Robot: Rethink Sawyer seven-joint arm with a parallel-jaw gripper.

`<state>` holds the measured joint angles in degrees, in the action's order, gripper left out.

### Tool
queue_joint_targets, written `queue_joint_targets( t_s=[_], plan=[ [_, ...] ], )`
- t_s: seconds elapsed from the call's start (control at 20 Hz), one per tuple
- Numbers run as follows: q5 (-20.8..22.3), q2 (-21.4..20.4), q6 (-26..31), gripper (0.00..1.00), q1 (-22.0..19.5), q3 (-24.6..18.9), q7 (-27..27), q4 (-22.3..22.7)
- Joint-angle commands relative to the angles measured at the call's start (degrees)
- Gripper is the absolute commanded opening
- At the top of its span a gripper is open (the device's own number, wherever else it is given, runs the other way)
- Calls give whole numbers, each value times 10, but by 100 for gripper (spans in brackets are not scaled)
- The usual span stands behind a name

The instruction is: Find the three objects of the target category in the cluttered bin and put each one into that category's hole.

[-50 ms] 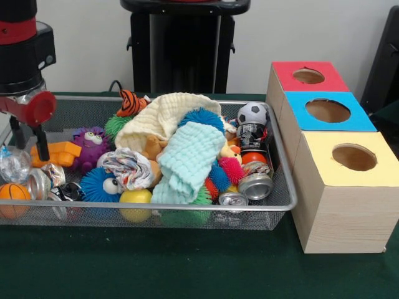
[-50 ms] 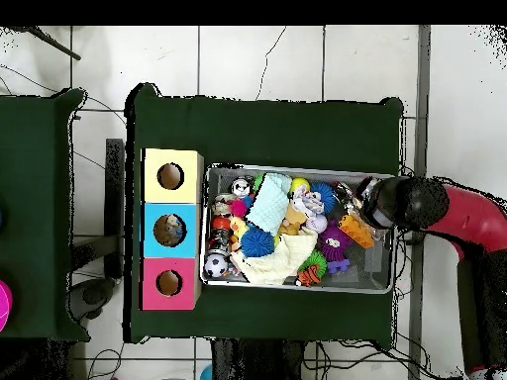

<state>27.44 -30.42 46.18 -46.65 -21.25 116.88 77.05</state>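
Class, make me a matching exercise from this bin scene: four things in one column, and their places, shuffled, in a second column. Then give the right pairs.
Things:
1. football
2. basketball
3. yellow box
4. gripper

Places, front view:
A. bin's near left corner
B. outside the bin, nearest the camera
C. bin's far right corner
D. over the bin's left end

Pairs: 1-C, 2-A, 3-B, 4-D

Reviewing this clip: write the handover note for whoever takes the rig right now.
Gripper: down at the orange-toy end of the mesh bin, fingers apart, holding nothing visible.
Bin: still full of clutter: cans, soccer ball, spiky balls, cloths, purple monster.
Boxes: red, blue and yellow holes stand beside the bin; nothing shows inside them from the front.
Done: deposit visible in the blue hole from overhead.
Left: find and drop the remaining target objects.
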Motion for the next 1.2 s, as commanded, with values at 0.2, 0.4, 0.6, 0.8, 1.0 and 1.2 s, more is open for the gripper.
queue_joint_targets(
  t_s=[0.2,0.4,0.6,0.8,1.0,1.2],
  plan=[
    [28,20,40,100,19,-15,-108,-34],
    [35,15,36,100,15,-11,-120,-28],
    [45,6,51,100,5,-7,-148,-25],
    [63,-4,33,100,-15,-6,-170,2],
    [84,-7,3,100,-30,-9,-180,27],
    [104,0,7,100,-35,-15,-192,14]
  ],
)
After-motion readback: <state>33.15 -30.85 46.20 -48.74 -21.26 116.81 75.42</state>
